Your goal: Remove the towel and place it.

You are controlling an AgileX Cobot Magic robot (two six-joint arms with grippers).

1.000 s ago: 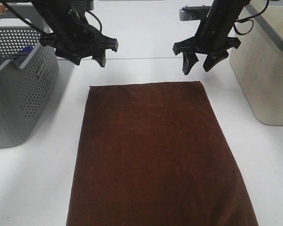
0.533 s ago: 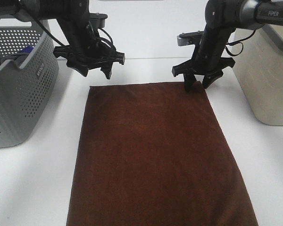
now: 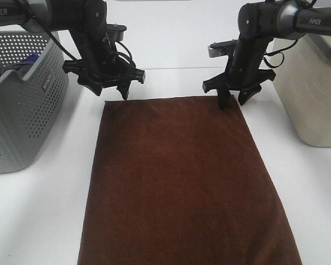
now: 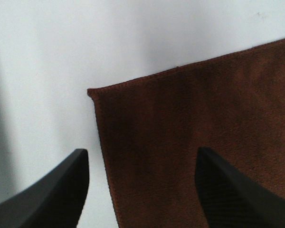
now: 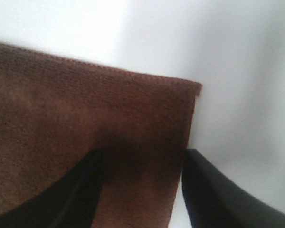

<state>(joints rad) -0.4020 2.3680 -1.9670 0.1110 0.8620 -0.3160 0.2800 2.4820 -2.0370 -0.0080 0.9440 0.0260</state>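
Towel [image 3: 182,182] lies flat on white surface [image 3: 44,221], beside grey basket [image 3: 22,110]. Left gripper [image 3: 111,93] at its far-left corner, right gripper [image 3: 235,100] at far-right corner. Both sets of fingers [image 4: 237,190] spread, straddling the corners, grasping nothing.

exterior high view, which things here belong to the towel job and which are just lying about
In the job: large dark brown terry towel, left hand and right hand, each open over a far corner.
Lying about: grey perforated plastic basket, blue cloth inside it, beige rectangular bin (use unclear).
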